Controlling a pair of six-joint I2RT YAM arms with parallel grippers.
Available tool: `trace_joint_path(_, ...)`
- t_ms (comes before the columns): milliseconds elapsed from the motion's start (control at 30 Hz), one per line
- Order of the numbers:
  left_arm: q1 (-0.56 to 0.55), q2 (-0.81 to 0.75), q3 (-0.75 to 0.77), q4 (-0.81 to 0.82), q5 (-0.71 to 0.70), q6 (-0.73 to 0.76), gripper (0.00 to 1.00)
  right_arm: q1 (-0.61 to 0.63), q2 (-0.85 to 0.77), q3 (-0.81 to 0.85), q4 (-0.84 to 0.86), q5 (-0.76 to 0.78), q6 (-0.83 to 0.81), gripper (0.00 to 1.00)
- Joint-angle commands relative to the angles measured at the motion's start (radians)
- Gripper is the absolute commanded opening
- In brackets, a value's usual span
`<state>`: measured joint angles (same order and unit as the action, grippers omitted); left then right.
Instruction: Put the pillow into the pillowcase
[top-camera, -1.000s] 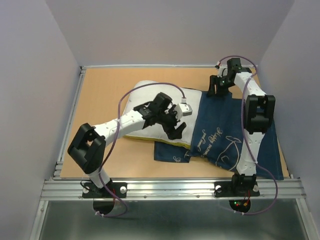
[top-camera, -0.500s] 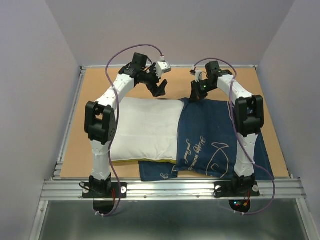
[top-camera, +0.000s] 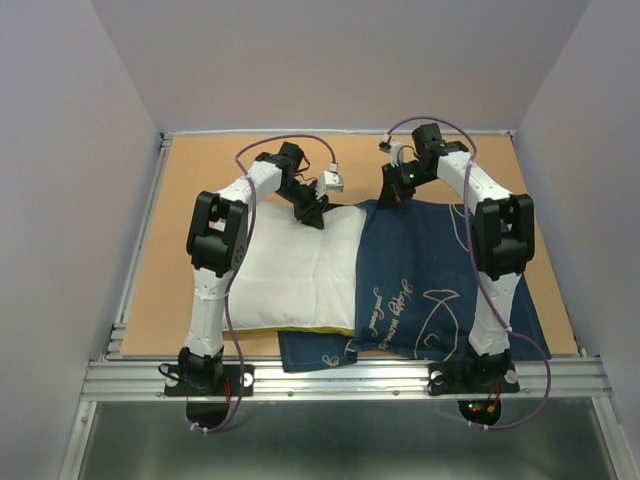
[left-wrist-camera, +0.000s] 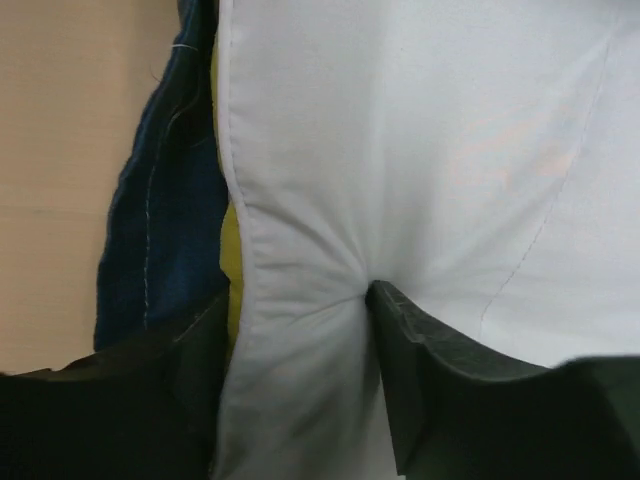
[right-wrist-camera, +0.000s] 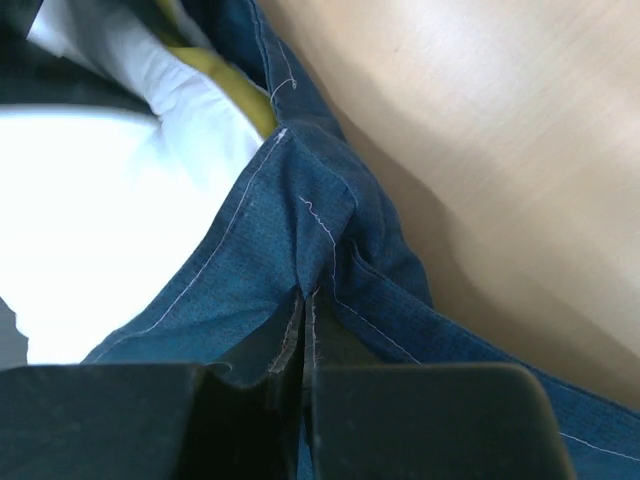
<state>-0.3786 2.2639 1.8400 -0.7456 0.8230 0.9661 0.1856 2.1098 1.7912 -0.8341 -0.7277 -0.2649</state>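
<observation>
just a light wooden tabletop, a metal rail along its near edge, plain pale walls around it

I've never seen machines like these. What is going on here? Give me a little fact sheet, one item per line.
table: tan board
pillow: white, lying flat, right end inside the pillowcase
pillowcase: navy with white drawings, on the right, pulled partway over the pillow
left pincer: pinching the pillow's far edge
right pincer: shut on the pillowcase's far edge by its opening
job status: pillow partly in, most of it not yet covered
</observation>
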Motion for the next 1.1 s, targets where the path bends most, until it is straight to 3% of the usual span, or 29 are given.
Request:
trace_joint_path(0,0.000,-0.073,-0.024,-0.123,0.005,0.108,0.04,-0.008,-0.102,-0.023,0.007,-0.001,-0.043,0.01)
trace_joint_path(100,-0.020,-0.177,-0.067,0.024,0.022,0.064,0.00,-0.008,-0.125,0.006,0.004,0.016,-0.010,0.25)
trace_joint_path(133,-0.038,-0.257,-0.120,0.073,-0.017,0.054,0.00,-0.008,-0.123,0.023,0.004,0.028,0.007,0.46)
trace_joint_path(167,-0.055,-0.295,-0.152,0.116,-0.040,0.059,0.00,-0.008,-0.122,0.046,0.004,0.039,0.027,0.56)
trace_joint_path(267,-0.127,-0.444,-0.298,0.302,-0.112,0.065,0.00,-0.008,-0.108,0.143,0.003,0.045,0.104,0.67)
trace_joint_path(367,-0.193,-0.541,-0.395,0.406,-0.163,0.086,0.00,-0.008,-0.087,0.212,0.004,0.007,0.194,0.68)
trace_joint_path(567,-0.282,-0.678,-0.562,0.577,-0.272,0.137,0.00,-0.005,-0.050,0.203,-0.036,-0.099,0.204,0.74)
trace_joint_path(867,-0.307,-0.736,-0.571,0.624,-0.309,0.132,0.00,0.014,-0.030,0.208,-0.342,-0.142,-0.040,0.80)
trace_joint_path(1033,-0.316,-0.751,-0.568,0.634,-0.317,0.140,0.00,0.057,0.004,0.191,-0.431,-0.113,-0.108,0.77)
trace_joint_path(1067,-0.322,-0.762,-0.570,0.637,-0.320,0.146,0.00,0.063,0.006,0.182,-0.419,-0.116,-0.103,0.72)
